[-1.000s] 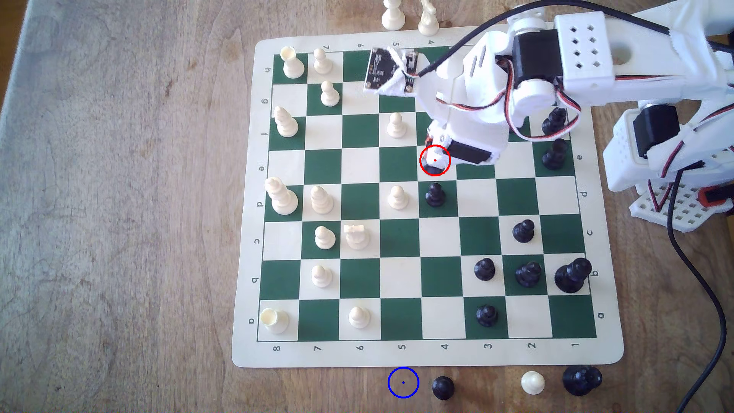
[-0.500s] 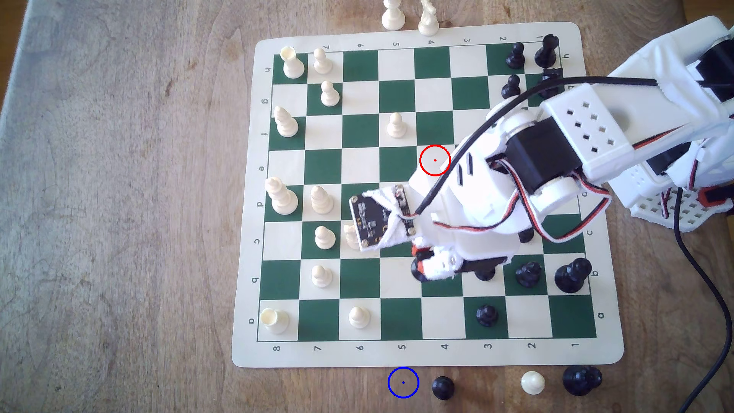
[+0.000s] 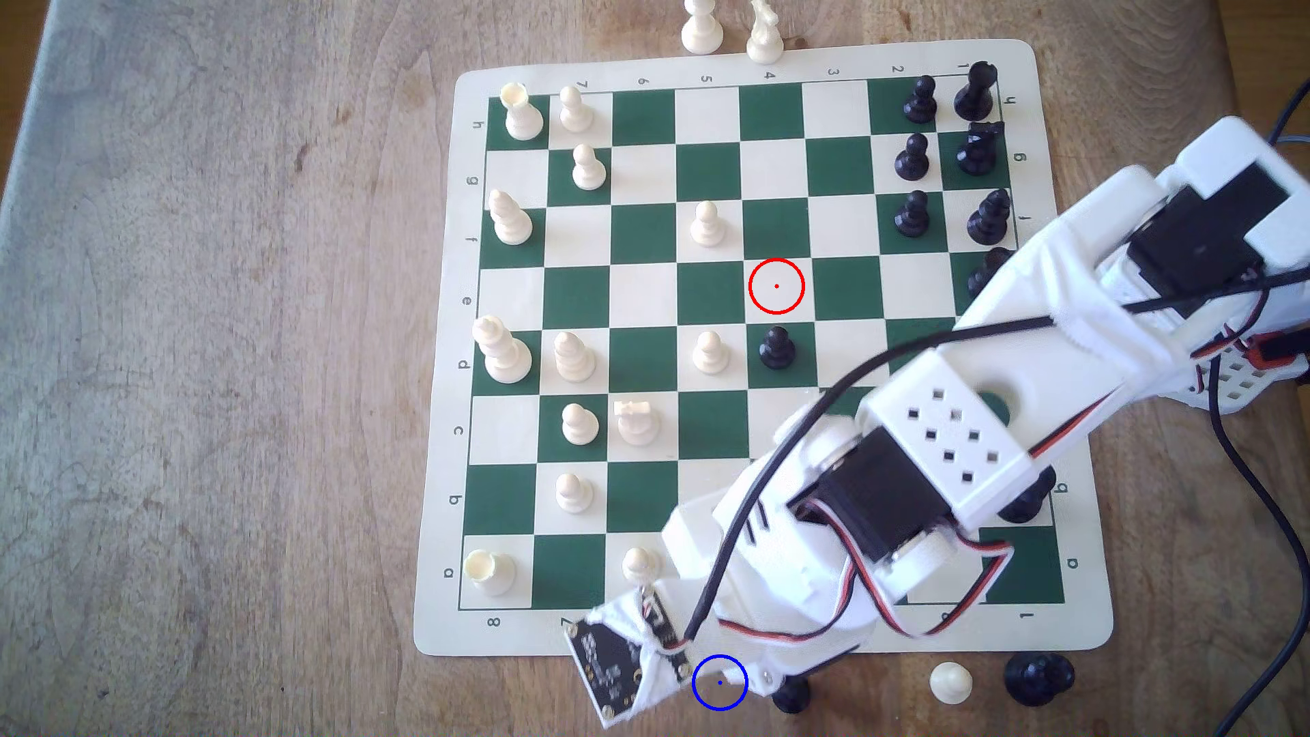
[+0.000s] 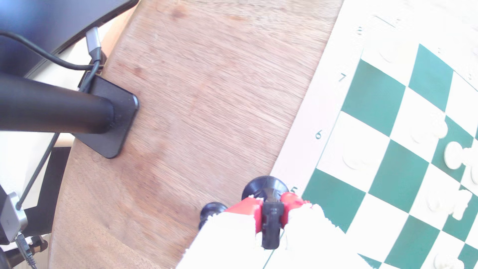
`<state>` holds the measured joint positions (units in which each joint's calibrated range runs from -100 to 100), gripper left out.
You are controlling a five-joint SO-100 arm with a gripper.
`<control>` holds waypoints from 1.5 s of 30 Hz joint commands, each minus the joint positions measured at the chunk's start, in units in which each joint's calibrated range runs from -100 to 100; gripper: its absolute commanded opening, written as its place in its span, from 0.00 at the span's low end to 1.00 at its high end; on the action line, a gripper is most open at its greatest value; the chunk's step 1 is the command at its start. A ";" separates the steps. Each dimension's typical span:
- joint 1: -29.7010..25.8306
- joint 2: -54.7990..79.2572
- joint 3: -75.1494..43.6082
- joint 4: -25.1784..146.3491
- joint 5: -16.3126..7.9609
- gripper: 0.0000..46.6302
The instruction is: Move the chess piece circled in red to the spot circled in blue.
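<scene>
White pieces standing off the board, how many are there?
3. One white piece and another above the board in the exterior view, a third below it. The arm may hide more.

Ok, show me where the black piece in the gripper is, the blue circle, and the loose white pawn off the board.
black piece [image 4: 270, 222]: wrist view, its upper body between the red pads.
blue circle [image 3: 719, 682]: exterior view, centre dot.
white pawn [image 3: 950, 682]: exterior view, its rounded top.

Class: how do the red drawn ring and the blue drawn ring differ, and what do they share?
The red drawn ring lies on a cream board square; the blue drawn ring on the wood table off the board. Nothing overlaps red; the white arm overlaps blue. Both are thin, equal-sized, centre-dotted.
</scene>
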<state>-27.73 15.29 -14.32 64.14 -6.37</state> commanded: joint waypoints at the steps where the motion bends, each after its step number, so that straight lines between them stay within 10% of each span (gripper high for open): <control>1: -1.09 2.28 -9.97 0.23 0.44 0.01; 34: -1.64 12.13 -9.25 -4.93 0.54 0.01; 39: -1.72 11.28 -7.89 -3.37 0.15 0.29; 45: -1.49 10.35 -7.62 -1.90 0.05 0.34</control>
<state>-29.42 29.37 -20.92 60.88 -6.28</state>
